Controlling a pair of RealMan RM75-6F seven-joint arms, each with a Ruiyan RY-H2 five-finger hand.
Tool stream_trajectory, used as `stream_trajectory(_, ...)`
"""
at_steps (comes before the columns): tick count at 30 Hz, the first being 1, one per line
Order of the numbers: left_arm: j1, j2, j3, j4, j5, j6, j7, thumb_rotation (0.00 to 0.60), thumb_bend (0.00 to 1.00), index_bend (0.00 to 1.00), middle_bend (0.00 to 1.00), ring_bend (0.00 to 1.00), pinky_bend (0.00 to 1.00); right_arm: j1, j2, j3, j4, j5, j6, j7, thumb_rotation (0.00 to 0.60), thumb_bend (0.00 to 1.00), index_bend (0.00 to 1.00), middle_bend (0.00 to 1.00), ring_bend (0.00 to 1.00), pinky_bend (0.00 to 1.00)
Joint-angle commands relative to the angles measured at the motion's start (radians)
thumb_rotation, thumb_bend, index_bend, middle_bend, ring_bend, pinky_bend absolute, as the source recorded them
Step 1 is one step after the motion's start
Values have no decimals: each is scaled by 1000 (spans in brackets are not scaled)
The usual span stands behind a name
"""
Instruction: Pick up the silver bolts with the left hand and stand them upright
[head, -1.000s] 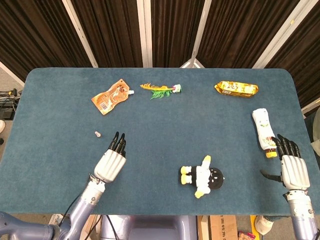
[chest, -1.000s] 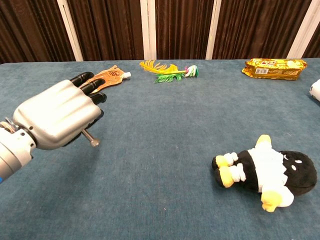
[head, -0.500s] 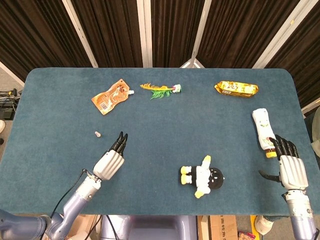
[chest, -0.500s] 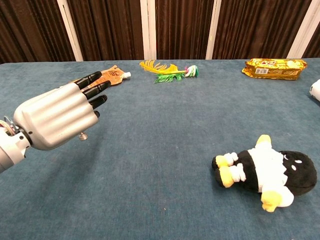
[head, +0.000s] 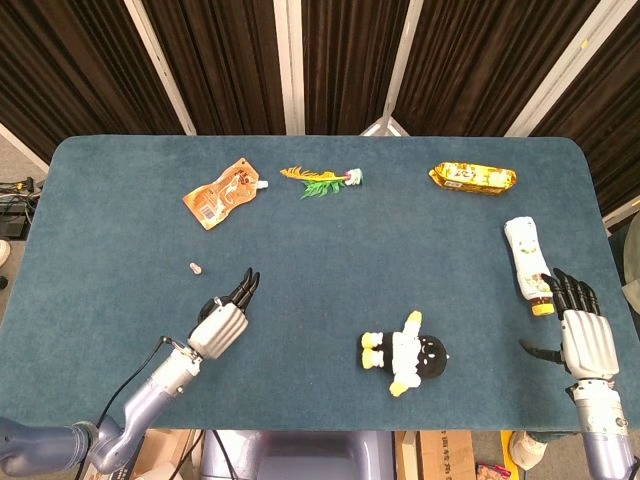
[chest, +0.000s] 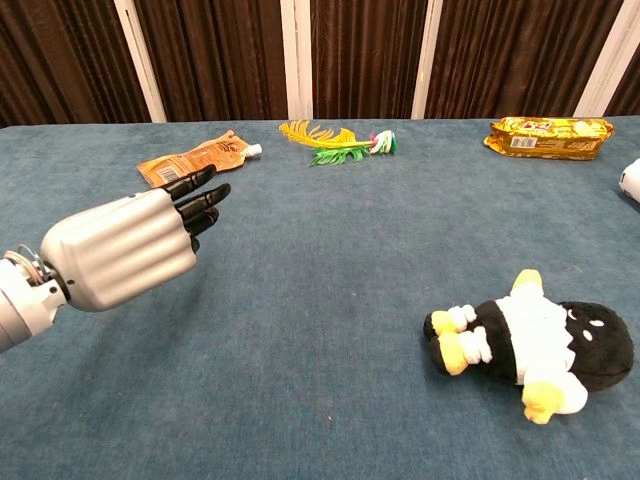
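The silver bolt (head: 195, 268) is seen lying left of the empty, partly open left hand (head: 224, 319) in head view only, being hidden behind that hand in chest view.

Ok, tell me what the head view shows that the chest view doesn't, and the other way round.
Only the head view shows the silver bolt lying on the table apart from the left hand's fingers, the right hand open near the table's right edge, and the whole white bottle.

Only the chest view shows the left hand large and from the side, hiding the bolt.

Both show the left hand partly open, the orange pouch, the feather toy, the gold snack pack and the penguin plush.
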Motion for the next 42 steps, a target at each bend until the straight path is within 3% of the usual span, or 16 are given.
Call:
stream_trajectory(1,8,-11,-2,17,5,-12,-9,600,534,565,175,0,0,0,-1,1,2,0,2,-1,600,47,129,68,25,0)
stream_trajectory(42,58,-31,-43,60,80,-74,61,600,495,511,149,0,0,-4,4,6,-1,5,6,18,600,47,133,68,25,0)
